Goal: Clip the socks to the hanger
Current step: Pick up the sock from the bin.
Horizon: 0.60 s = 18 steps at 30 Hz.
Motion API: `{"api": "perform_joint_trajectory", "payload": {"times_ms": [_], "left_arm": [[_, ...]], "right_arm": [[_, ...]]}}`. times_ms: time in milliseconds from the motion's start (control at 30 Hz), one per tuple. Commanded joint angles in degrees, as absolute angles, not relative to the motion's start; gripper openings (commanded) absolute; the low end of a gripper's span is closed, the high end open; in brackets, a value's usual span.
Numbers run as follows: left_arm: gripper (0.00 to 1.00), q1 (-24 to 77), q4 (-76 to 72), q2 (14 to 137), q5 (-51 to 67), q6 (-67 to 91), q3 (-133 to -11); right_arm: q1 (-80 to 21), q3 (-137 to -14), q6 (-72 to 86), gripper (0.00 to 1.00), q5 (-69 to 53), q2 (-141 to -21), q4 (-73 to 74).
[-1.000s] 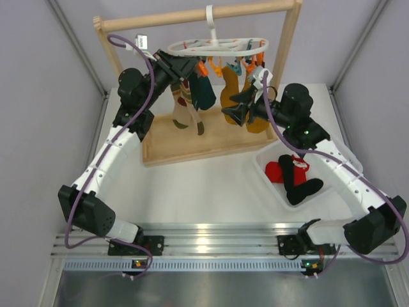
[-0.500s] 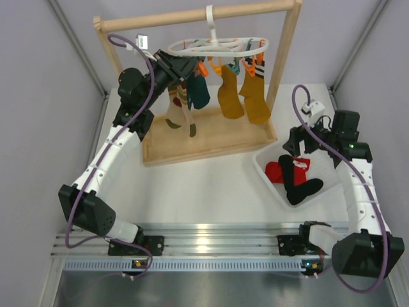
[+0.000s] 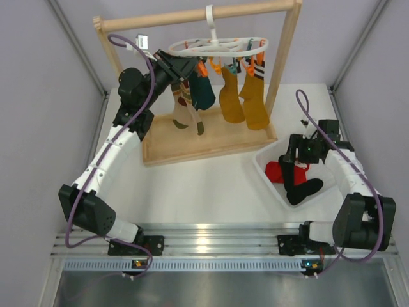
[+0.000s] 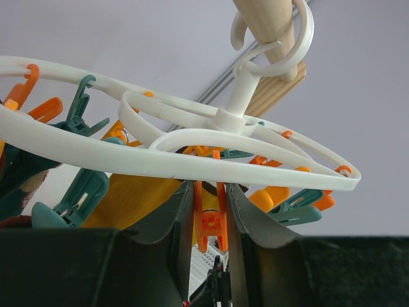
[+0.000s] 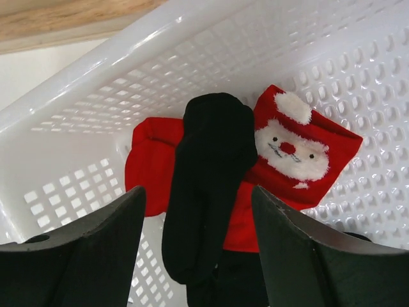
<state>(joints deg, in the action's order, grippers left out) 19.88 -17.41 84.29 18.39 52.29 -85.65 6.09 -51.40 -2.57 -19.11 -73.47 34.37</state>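
Tabletop (image 3: 211, 185): basket (image 5: 211, 45) of red, black socks (image 3: 297, 176), perhaps four.

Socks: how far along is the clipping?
Done: yellow socks and a dark sock hang from the hanger. In hand: left gripper squeezes an orange clip; right gripper hovers open over the black sock in the basket. Left: that sock and the red socks, all unclipped.

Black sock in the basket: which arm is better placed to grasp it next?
Right. The right claw, open, hangs over the black sock in the white basket; the left claw is up at the hanger, closed on an orange clip.
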Motion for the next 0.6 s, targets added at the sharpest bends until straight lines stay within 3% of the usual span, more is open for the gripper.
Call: {"api": "perform_joint_trajectory", "payload": {"times_ms": [0, 300, 567], "left_arm": [[0.00, 19.42, -19.86, 83.67, 17.84, 51.33, -86.75], [0.00, 18.90, -18.99, 83.50, 17.75, 50.98, -86.66], [0.00, 18.63, -18.72, 83.41, 17.84, 50.80, -86.49]], "right_arm": [[4.32, -53.17, 4.48, 0.66, -16.53, -76.27, 29.10], [0.44, -51.77, 7.21, 0.63, -10.82, -81.90, 23.29], [-1.49, -50.45, 6.86, 0.53, -6.24, -83.85, 23.20]]}}
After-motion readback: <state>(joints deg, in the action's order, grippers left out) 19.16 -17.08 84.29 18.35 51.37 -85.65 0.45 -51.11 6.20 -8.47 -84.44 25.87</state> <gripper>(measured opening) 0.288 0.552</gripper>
